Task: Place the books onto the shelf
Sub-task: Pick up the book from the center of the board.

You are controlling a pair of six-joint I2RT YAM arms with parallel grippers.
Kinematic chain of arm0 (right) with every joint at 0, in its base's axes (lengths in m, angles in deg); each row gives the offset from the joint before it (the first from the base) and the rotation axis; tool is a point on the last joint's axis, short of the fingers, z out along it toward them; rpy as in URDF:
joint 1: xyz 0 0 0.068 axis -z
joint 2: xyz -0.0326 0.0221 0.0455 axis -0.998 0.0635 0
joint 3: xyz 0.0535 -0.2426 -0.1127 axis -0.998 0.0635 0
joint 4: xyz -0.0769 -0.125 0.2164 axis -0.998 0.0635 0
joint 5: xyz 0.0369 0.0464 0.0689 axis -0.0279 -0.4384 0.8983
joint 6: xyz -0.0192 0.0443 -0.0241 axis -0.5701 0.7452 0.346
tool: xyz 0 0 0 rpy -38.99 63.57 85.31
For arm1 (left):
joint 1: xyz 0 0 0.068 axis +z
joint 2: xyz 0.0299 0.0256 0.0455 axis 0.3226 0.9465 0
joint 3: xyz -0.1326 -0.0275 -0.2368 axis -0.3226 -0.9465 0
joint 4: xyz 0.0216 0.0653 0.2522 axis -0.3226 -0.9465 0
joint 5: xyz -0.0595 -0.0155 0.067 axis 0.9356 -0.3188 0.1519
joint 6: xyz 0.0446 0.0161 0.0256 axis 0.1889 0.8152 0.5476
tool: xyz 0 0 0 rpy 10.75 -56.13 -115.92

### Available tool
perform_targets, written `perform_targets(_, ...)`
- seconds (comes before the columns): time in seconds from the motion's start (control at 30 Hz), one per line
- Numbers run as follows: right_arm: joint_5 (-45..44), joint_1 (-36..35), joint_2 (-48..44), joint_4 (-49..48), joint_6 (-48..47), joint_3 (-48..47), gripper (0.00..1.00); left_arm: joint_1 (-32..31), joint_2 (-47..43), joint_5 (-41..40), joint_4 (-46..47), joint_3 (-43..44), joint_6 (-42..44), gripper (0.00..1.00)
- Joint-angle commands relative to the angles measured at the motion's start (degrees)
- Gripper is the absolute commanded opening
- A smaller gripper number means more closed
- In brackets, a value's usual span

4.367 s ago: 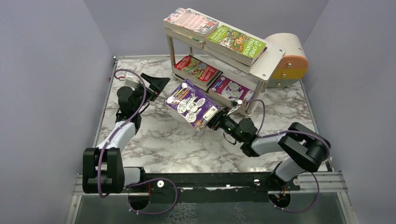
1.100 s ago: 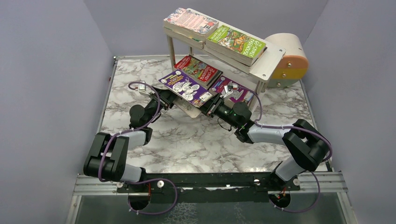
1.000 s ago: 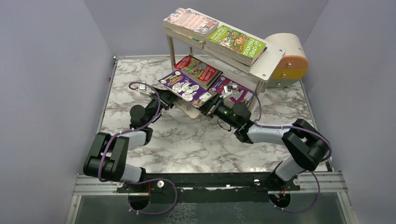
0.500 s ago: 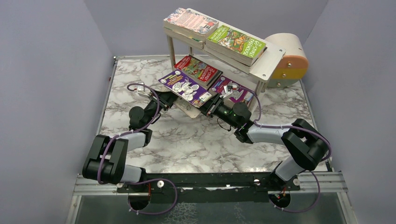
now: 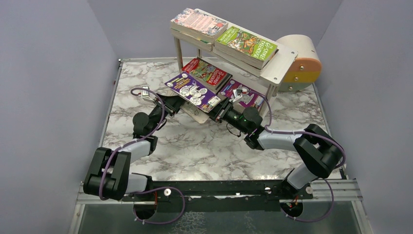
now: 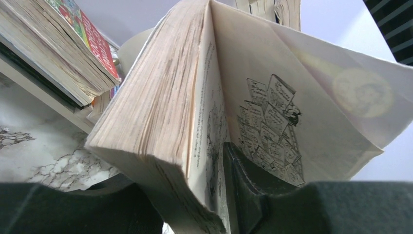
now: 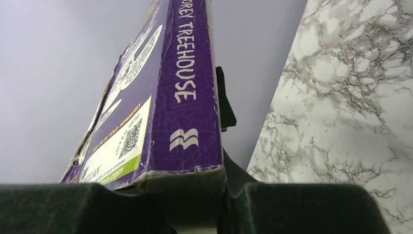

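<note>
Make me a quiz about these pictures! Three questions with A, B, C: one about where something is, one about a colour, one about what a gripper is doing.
1. Where does the green book lie?
A. on the top board of the shelf
B. on the lower board
C. under the shelf

2. What colour is the spine of the book in the right gripper?
A. red
B. purple
C. black

3. What is the right gripper doing?
A. hanging wide open
B. pressing on the tabletop
C. shut on the book's spine end

Answers:
1 A: the top view shows it lying flat on the top board.
2 B: the right wrist view shows the spine of the purple book close up.
3 C: that spine sits clamped between its fingers.
</note>
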Motion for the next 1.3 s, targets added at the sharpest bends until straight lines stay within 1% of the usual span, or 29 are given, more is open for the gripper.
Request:
perform_targets(0.0, 0.05, 0.07, -0.16, -5.90, 0.67, -1.79, 0.01, -0.23, -2.34, -0.02, -0.20, -0.75, 1.05, 0.33)
perform_targets(0.13, 0.07, 0.00, -0.23, -5.57, 0.27, -2.14, 0.01, -0.30, -3.49, -0.03, -0.43, -1.40, 0.78, 0.33)
perform_targets(0.2, 0.34, 0.00, -0.02, -5.63, 0.37, -2.30, 0.01, -0.26, -4.08, -0.56, -1.38, -1.48, 1.27, 0.30)
perform_targets(0.23, 0.51, 0.02, 0.12, -5.77, 0.48, -2.30, 0.01, -0.26, -4.06, -0.71, -1.70, -1.39, 1.45, 0.25)
perform_targets(0.27, 0.63, 0.03, 0.16, -5.87, 0.53, -2.25, 0.01, -0.30, -3.87, -0.59, -1.93, -1.16, 1.56, 0.15)
perform_targets(0.3, 0.65, 0.08, 0.14, -6.10, 0.66, -2.07, 0.01, -0.27, -3.62, -0.42, -2.12, -0.85, 1.63, 0.01)
perform_targets(0.4, 0.74, 0.05, -0.84, -5.47, 0.33, -1.63, 0.06, -0.25, -2.84, -0.14, -2.15, -0.28, 1.16, 0.00)
perform_targets(0.43, 0.56, 0.07, -1.47, -4.90, -0.13, -1.51, 0.11, -0.23, -2.68, -0.31, -2.34, -0.13, 0.95, 0.00)
perform_targets(0.53, -0.20, 0.08, -3.95, -2.36, -1.87, -1.08, 0.36, -0.23, -2.33, -0.59, -3.77, 0.56, 0.66, 0.00)
perform_targets(0.57, -0.44, 0.08, -4.88, -0.91, -2.52, -0.79, 0.43, -0.23, -2.22, -0.72, -4.49, 0.96, 0.62, 0.00)
perform_targets(0.7, -1.62, 0.08, -9.84, 3.85, -5.12, 1.15, 0.62, -0.14, -2.47, -1.19, -9.01, 3.30, 1.72, 0.00)
perform_targets(0.73, -2.08, 0.09, -11.42, 5.55, -5.80, 1.76, 0.64, -0.07, -2.46, -1.44, -10.22, 3.97, 2.06, 0.00)
perform_targets(0.83, -3.29, 0.08, -17.58, 9.56, -7.86, 4.61, 0.69, -0.01, -1.65, -2.06, -11.68, 6.09, 2.60, 0.00)
perform_targets(1.0, -6.47, 0.10, -30.07, 20.95, -11.80, 8.83, 0.70, 0.13, 1.40, -2.90, -12.36, 9.65, 2.95, 0.00)
perform_targets(1.13, -10.65, 0.03, -42.49, 33.65, -14.19, 10.95, 0.71, 0.04, 4.17, -3.13, -12.35, 11.81, 3.32, 0.00)
perform_targets(1.27, -18.28, 0.05, -53.29, 48.82, -19.12, 9.27, 0.71, -0.62, 6.20, -3.65, -12.00, 13.65, 3.10, 0.00)
